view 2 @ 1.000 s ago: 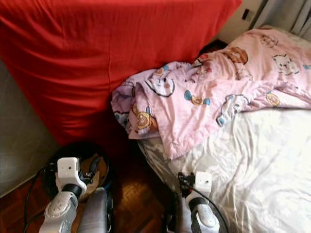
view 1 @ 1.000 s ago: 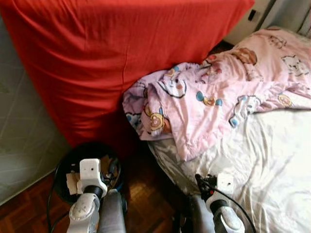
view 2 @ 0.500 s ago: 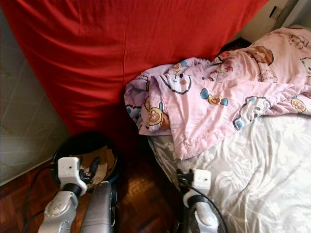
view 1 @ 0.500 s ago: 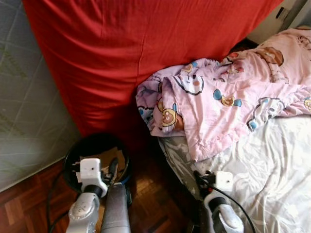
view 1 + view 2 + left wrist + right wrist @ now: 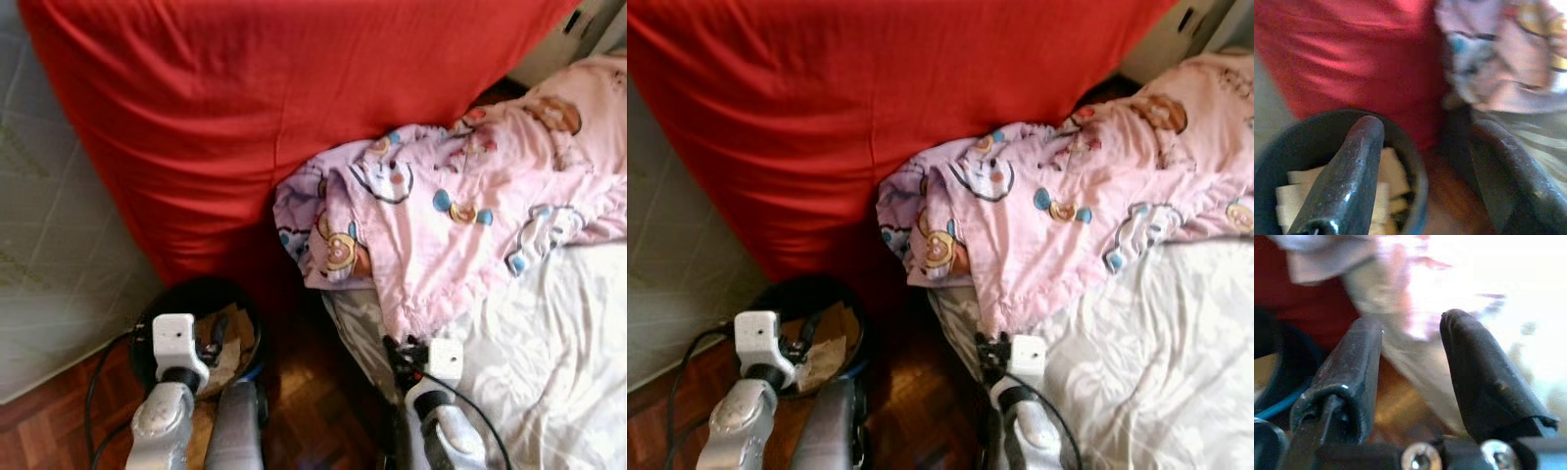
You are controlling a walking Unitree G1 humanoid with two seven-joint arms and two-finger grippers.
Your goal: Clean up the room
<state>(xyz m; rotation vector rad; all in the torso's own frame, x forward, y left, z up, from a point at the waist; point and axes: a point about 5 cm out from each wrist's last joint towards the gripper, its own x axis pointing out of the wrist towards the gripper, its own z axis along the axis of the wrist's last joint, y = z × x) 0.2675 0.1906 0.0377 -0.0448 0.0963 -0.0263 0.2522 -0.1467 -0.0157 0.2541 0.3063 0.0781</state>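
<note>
**Crumpled blanket waits at centre frame**

The pink blanket [image 5: 441, 211] lies bunched on the bed [image 5: 549, 372], centre-right — soft, light, floppy; best pinched at its hanging corner. Both the left gripper [image 5: 1425, 161] and right gripper [image 5: 1410, 362] hang spread, empty — 2 idle claws.

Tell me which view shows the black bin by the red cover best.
The left wrist view: the black bin sits close, its rim and the cardboard scraps inside plain, though one finger of the left gripper crosses it. Both eye views show it smaller, partly behind the left arm. The right wrist view catches a dark edge.
</note>
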